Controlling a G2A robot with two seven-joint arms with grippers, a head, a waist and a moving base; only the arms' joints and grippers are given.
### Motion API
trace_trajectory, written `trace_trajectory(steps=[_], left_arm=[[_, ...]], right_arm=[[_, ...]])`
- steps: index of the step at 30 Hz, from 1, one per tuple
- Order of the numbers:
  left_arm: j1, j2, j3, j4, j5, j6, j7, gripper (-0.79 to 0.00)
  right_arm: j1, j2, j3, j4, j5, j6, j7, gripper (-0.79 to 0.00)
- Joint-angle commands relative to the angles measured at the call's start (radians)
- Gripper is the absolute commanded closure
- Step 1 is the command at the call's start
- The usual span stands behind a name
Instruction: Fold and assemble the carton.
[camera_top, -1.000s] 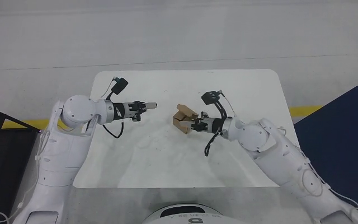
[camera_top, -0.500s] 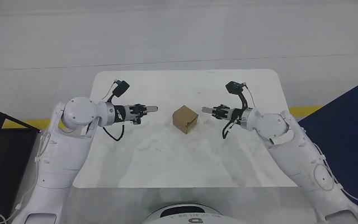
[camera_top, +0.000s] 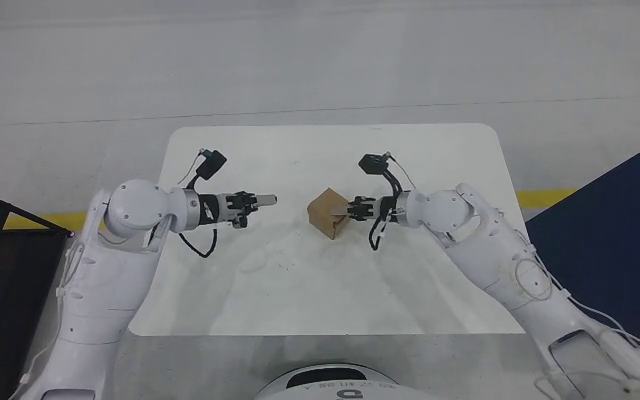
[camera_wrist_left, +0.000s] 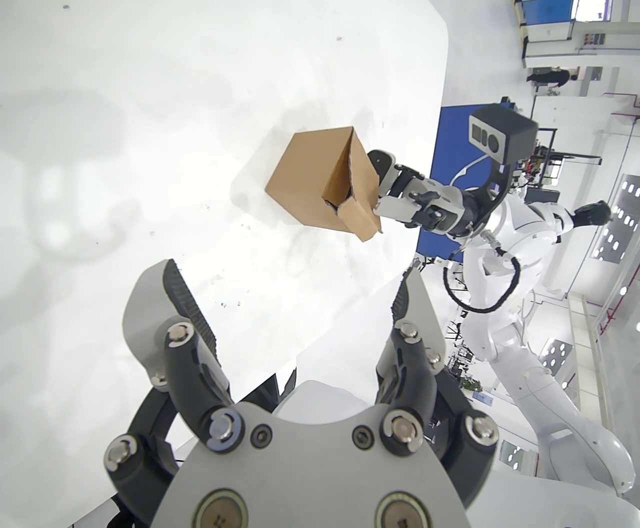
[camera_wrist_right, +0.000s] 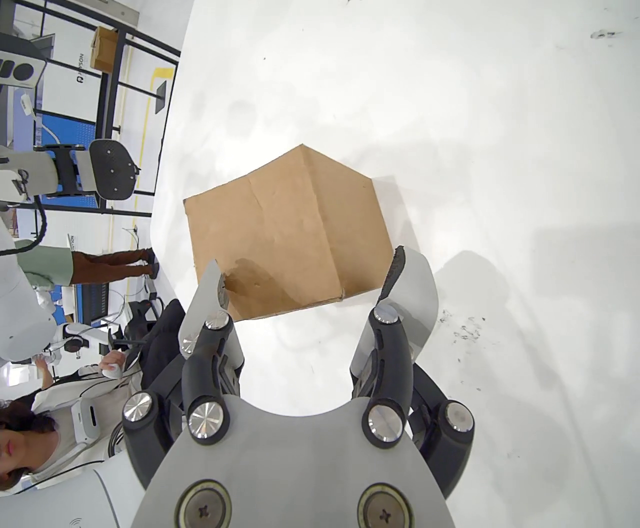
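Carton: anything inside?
On the carton, flaps beside the right gripper stand ajar, showing a dark gap. Its walls cover the rest inside; contents cannot be told.

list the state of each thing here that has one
carton: resting on the table, end flaps ajar, not shut flat
left gripper: open, empty, apart from the carton
right gripper: open, fingers either side of the carton's flap end

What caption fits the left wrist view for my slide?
Left gripper, jaws open, faces the brown carton on the white table, with the right gripper at its open flap.
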Motion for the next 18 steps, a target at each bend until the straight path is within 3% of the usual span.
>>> trace_trajectory(steps=[1,11,16,18], left_arm=[[0.011,0.005,-0.021,0.003,0.000,-0.001,-0.001,-0.785],[0.071,0.026,-0.093,-0.015,-0.022,-0.014,-0.008,-0.785],[0.065,0.028,-0.050,-0.024,0.011,-0.015,0.003,-0.785],[0.046,0.026,-0.006,-0.025,0.061,-0.012,0.036,-0.785]], right_arm=[[-0.014,0.000,-0.004,-0.020,0.010,-0.022,0.017,-0.576],[-0.077,0.009,0.001,-0.149,0.021,-0.062,0.079,-0.606],[-0.125,0.026,0.101,-0.150,0.053,0.045,-0.009,-0.443],[-0.141,0.029,0.120,-0.161,0.055,0.103,-0.027,-0.437]])
